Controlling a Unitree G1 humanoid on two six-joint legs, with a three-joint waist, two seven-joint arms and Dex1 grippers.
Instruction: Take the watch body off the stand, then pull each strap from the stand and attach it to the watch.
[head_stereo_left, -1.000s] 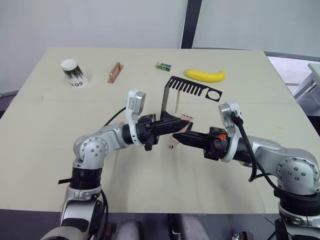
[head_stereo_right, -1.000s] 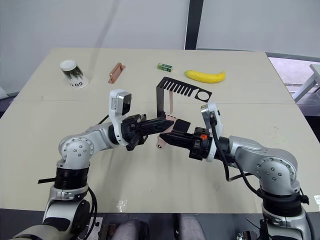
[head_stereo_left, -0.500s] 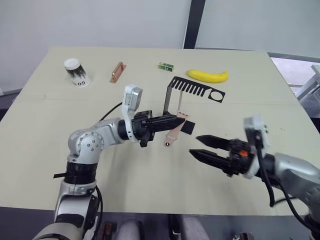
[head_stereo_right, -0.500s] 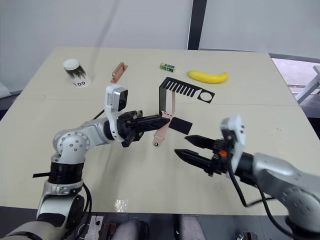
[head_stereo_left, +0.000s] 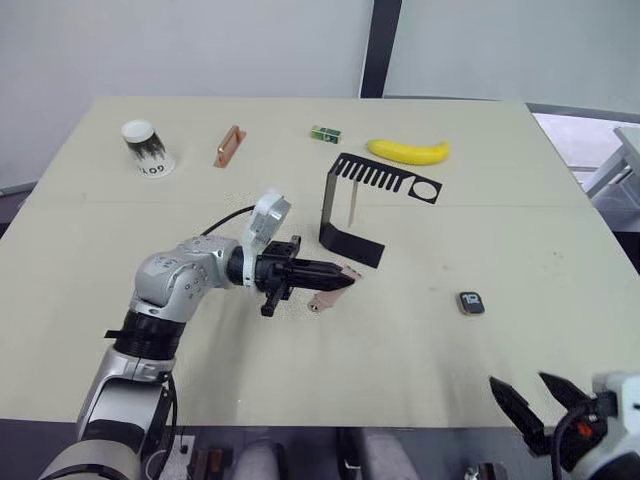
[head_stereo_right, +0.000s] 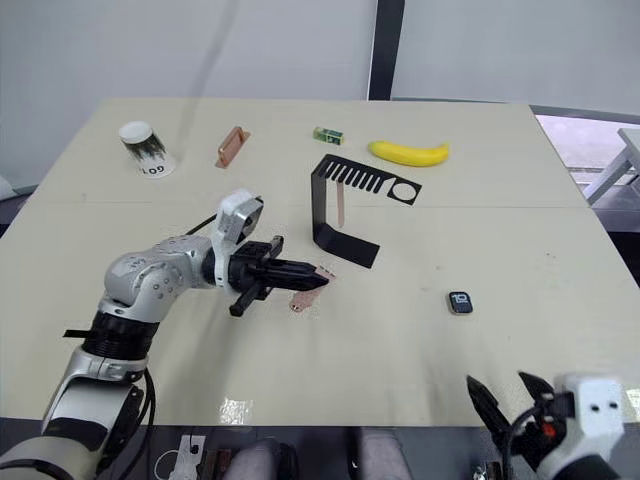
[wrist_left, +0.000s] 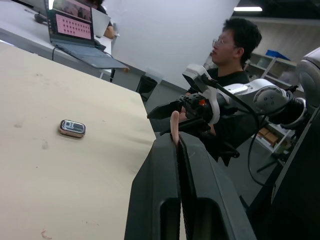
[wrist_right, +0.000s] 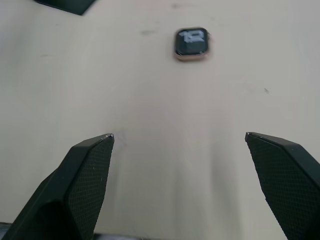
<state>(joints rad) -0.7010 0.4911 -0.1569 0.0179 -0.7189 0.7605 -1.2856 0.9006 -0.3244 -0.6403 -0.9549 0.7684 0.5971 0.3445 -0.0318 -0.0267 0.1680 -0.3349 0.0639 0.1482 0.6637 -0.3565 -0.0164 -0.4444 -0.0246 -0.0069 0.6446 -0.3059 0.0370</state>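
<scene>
Left tool (head_stereo_left: 345, 281) pinches one strap (head_stereo_left: 328, 295), thin and floppy, near the stand (head_stereo_left: 350, 205). Watch body (head_stereo_left: 471, 302) lies on the desk (head_stereo_left: 520, 180), right. Right tool (wrist_right: 177, 145) spread; likely light, slick, best gripped by its edges.

The black C-shaped stand (head_stereo_left: 352, 207) is upright, with one pinkish-tan strap (head_stereo_left: 353, 203) hanging from its slotted top plate. The second strap (head_stereo_left: 328, 294) is held in my left gripper, just in front of the stand's foot. The watch body (head_stereo_left: 471, 302) lies screen-up, well right of the stand.
</scene>
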